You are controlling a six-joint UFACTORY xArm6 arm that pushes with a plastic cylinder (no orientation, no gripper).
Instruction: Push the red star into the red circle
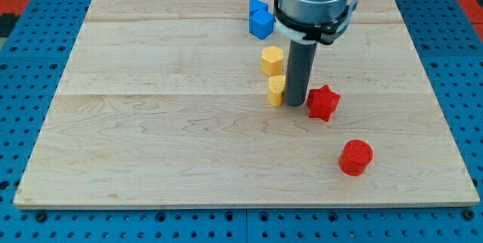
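We are lining up: my tip (295, 105) stands just left of the red star (323, 103). We have no jaws. Next push must go down-right toward the red circle (355, 157).

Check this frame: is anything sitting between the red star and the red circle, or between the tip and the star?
Nothing visible blocks either path. My tip sits just to the view's left of the red star, with bare board between the star and the red circle toward the view's bottom right. A yellow block is on the tip's far side.

No legible text, label, brand, number or sign on blocks, counter (151, 137), rod or surrounding pegboard.
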